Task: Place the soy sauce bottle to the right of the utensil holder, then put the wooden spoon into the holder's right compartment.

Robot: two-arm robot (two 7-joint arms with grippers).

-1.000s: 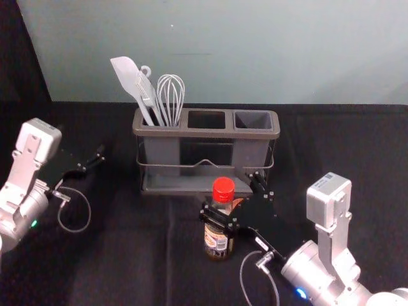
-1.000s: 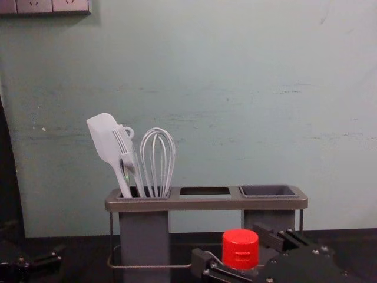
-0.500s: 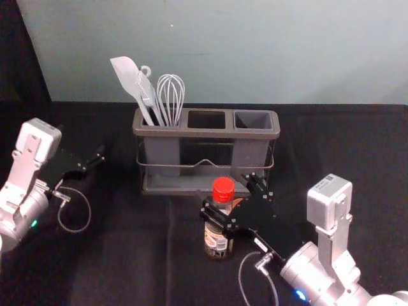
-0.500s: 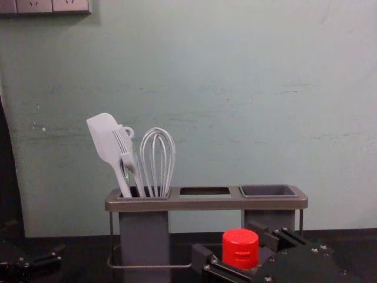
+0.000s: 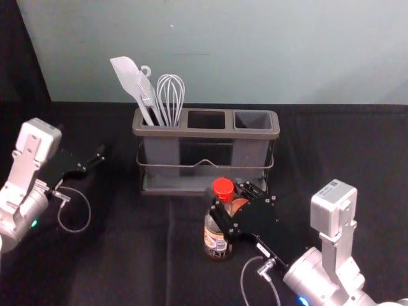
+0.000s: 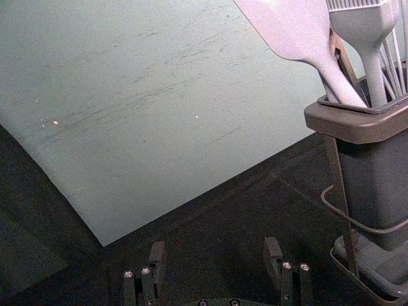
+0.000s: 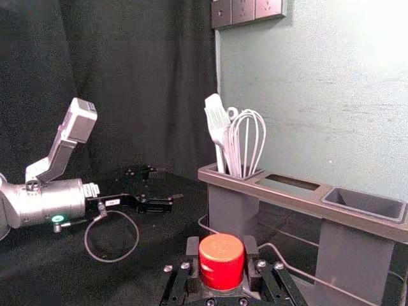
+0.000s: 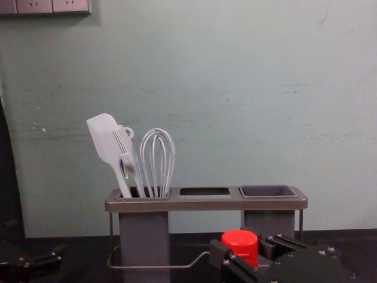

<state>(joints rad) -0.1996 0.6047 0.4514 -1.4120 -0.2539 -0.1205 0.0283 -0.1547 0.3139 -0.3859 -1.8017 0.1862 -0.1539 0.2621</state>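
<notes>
My right gripper (image 5: 225, 192) is at the soy sauce bottle (image 5: 217, 241), which stands upright in front of the utensil holder (image 5: 207, 133). In the right wrist view my right gripper (image 7: 222, 250) is shut on the bottle, its fingers against both sides of the red cap (image 7: 221, 262). The holder's right compartment (image 8: 268, 191) holds nothing visible. An orange-brown piece (image 5: 239, 204), perhaps the wooden spoon, shows beside the bottle, partly under the gripper. My left gripper (image 5: 91, 162) is parked at the left; in its wrist view the left gripper (image 6: 215, 255) stands open and empty.
A white spatula (image 5: 131, 78), a brush and a whisk (image 5: 171, 95) stand in the holder's left compartment. A brown strip (image 6: 344, 62) shows behind the spatula. The holder's wire rail (image 8: 159, 266) runs across its front, close behind the bottle. A wall rises behind the table.
The right gripper's fingers have come together around the bottle's cap, having stood apart before. The right wrist has turned slightly. The bottle stays where it was, and the left arm has not moved.
</notes>
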